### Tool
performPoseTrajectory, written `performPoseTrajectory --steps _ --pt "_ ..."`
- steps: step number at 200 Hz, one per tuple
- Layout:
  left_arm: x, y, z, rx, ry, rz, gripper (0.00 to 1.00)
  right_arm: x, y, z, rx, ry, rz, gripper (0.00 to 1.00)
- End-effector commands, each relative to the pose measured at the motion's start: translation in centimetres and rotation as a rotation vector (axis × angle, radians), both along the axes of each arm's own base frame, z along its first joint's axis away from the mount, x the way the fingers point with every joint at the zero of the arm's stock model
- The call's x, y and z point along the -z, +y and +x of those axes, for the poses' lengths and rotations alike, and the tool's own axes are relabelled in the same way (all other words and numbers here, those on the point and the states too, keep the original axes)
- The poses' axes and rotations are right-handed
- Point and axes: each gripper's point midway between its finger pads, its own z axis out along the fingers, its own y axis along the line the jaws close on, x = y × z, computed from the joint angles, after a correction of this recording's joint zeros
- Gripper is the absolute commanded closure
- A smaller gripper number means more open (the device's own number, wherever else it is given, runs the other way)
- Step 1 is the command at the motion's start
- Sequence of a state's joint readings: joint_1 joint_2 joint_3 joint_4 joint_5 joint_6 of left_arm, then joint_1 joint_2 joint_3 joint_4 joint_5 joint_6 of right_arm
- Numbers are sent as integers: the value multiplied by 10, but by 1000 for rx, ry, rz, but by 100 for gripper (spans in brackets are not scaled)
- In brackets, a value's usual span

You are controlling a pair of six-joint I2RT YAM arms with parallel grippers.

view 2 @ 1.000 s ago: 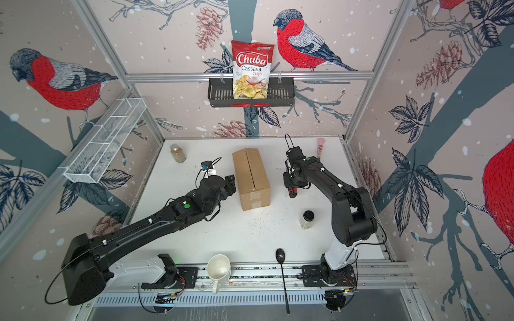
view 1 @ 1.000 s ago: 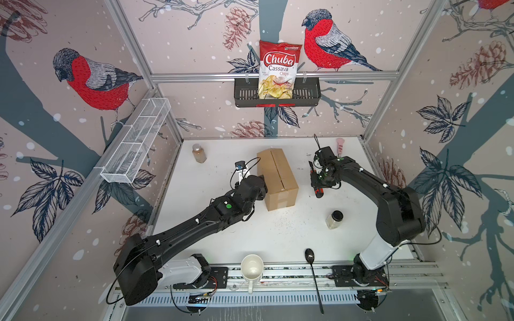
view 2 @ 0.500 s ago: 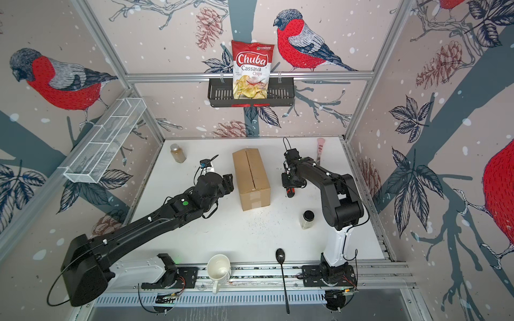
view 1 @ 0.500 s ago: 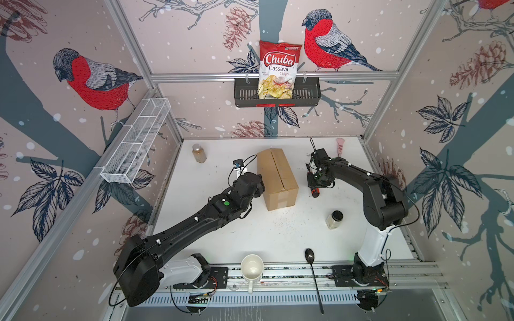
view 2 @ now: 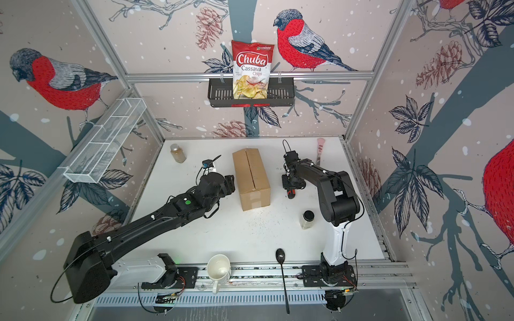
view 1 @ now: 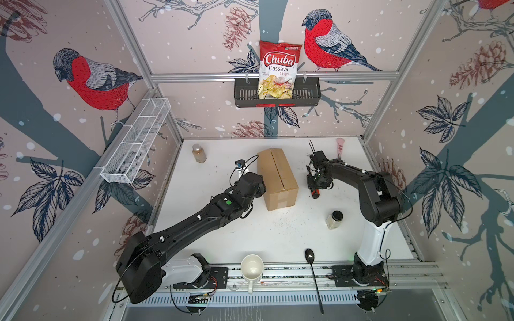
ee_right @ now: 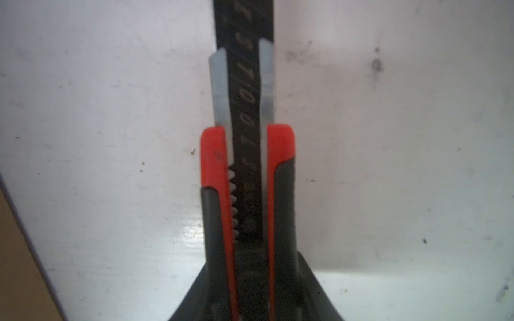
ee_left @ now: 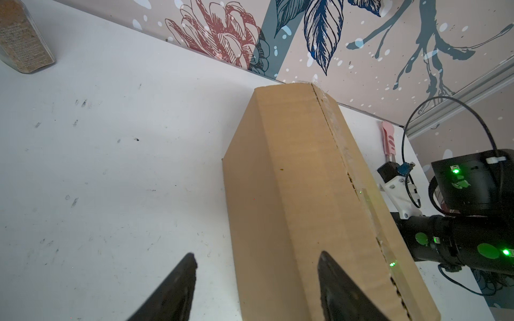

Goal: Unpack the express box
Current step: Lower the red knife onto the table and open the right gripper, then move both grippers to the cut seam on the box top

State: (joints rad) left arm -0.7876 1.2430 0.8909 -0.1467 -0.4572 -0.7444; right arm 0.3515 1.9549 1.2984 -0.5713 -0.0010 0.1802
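The express box (view 1: 278, 178) (view 2: 251, 178), a brown carton with its flaps down and clear tape along the top seam, lies mid-table. My left gripper (view 2: 230, 184) stands open at the box's left side. In the left wrist view the box's (ee_left: 300, 194) long upper edge runs between the left gripper's (ee_left: 257, 255) spread fingers; contact cannot be told. My right gripper (view 1: 315, 184) (view 2: 290, 185) hangs to the right of the box, apart from it. It is shut on a red-and-black utility knife (ee_right: 247, 152) (view 1: 314, 193) whose blade end points toward the back wall.
A brown spice jar (view 1: 199, 153) stands back left and a pink-handled tool (view 1: 340, 147) back right. A black-lidded jar (view 1: 334, 219), a mug (view 1: 251, 268) and a black spoon (view 1: 311, 264) sit toward the front. A black basket (view 1: 306, 93) with a chips bag hangs on the back wall.
The right arm's elbow has swung inward while the knife stayed almost where it was beside the box. The left wrist shifted slightly by the box. Both grippers kept their states.
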Motion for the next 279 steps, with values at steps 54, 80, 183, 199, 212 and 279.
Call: performPoseTrajectory --steps 54,80,183,199,212,279 --pt "-6 1 2 -1 -16 -2 31 7 -8 0 14 6 -20 62" --pt "-6 2 2 -1 -15 0 31 7 -8 0 14 8 -17 56" --pt "-6 6 7 18 -5 47 25 -84 6 7 15 -165 66 45" --pt "-4 6 8 31 4 57 19 -112 17 7 -4 -219 105 43" --pt "-2 4 9 50 13 70 14 -135 27 6 -28 -262 139 42" --pt "0 -12 16 113 30 100 8 -205 119 -27 -289 -333 384 37"
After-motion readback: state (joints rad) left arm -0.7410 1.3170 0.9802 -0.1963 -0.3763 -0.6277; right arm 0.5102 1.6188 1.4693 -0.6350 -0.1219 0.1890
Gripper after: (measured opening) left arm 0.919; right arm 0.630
